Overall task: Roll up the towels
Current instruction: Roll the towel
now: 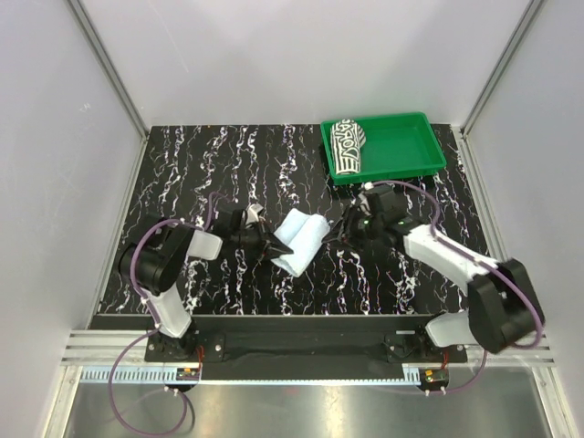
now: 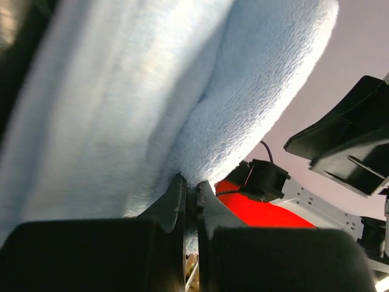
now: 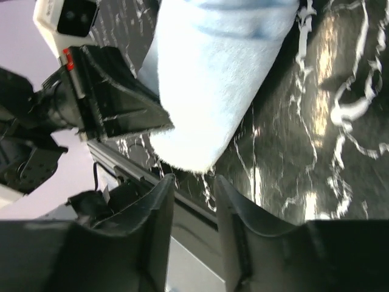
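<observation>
The pale blue towel (image 1: 299, 239) lies partly rolled on the black marbled table (image 1: 182, 173), between the two arms. My left gripper (image 1: 274, 245) is shut on its left edge; in the left wrist view the towel (image 2: 152, 91) fills the left and upper middle of the frame and is pinched between the fingertips (image 2: 209, 191). My right gripper (image 1: 345, 224) is open and empty just right of the towel; in the right wrist view the towel end (image 3: 213, 79) sits just beyond the fingertips (image 3: 161, 188). The striped towel (image 1: 347, 146) lies rolled in the green tray (image 1: 401, 146).
The green tray stands at the back right of the table. White walls enclose the back and sides. A metal rail (image 1: 301, 356) runs along the near edge by the arm bases.
</observation>
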`<state>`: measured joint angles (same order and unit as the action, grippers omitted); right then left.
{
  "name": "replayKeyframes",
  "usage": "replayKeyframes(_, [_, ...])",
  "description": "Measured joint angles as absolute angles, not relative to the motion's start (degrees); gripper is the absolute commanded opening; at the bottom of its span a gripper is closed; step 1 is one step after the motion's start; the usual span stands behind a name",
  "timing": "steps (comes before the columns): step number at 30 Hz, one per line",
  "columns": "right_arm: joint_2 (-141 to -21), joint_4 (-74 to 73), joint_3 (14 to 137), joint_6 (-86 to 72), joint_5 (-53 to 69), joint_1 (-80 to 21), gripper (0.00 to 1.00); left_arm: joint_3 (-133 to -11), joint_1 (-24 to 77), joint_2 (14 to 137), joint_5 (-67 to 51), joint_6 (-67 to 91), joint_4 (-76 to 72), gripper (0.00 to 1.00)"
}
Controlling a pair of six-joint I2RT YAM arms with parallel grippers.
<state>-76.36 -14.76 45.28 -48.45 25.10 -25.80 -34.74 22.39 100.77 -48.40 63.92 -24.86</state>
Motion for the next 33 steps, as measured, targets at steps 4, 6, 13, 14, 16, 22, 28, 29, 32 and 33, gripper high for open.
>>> replayKeyframes(4, [-85.6,-8.8,47.0,-50.2,25.2,-27.1,0.30,-36.0,20.5,102.9,-49.1,62.5,-22.3,0.05])
replayKeyframes(6, [-90.3,-6.5,49.1,-50.9,25.2,-27.6,0.30,-36.6,20.4,103.5,-49.3,61.7,-21.4,0.06])
replayKeyframes(13, [-97.4,1.2,52.5,-52.9,26.3,-30.0,0.29,-39.3,20.4,105.3,-50.0,58.9,-18.0,0.09])
replayKeyframes(14, [-97.6,2.1,52.6,-53.1,26.5,-30.2,0.29,-39.8,20.4,105.4,-50.0,58.3,-17.3,0.09])
replayKeyframes(16, [-98.3,3.6,53.1,-53.6,26.7,-30.4,0.29,-40.6,20.4,105.5,-49.9,57.3,-15.9,0.09])
replayKeyframes(22, [-103.2,5.1,55.0,-53.8,26.3,-30.4,0.27,-42.6,20.4,104.9,-48.3,52.8,-9.8,0.38])
replayKeyframes(28, [-106.9,4.8,56.8,-53.2,25.7,-30.4,0.27,-42.9,20.4,98.5,-42.9,49.0,-1.8,0.62])
replayKeyframes(29, [-107.0,4.7,57.1,-52.9,25.7,-30.4,0.27,-42.9,20.4,96.7,-41.0,47.9,0.2,0.66])
replayKeyframes(32, [-107.1,4.2,57.4,-52.4,25.5,-30.5,0.26,-43.7,21.0,91.1,-34.2,44.0,7.5,0.99])
replayKeyframes(33, [-107.1,4.0,57.5,-52.3,25.5,-30.5,0.26,-44.6,21.5,89.4,-30.7,42.6,10.3,0.99])
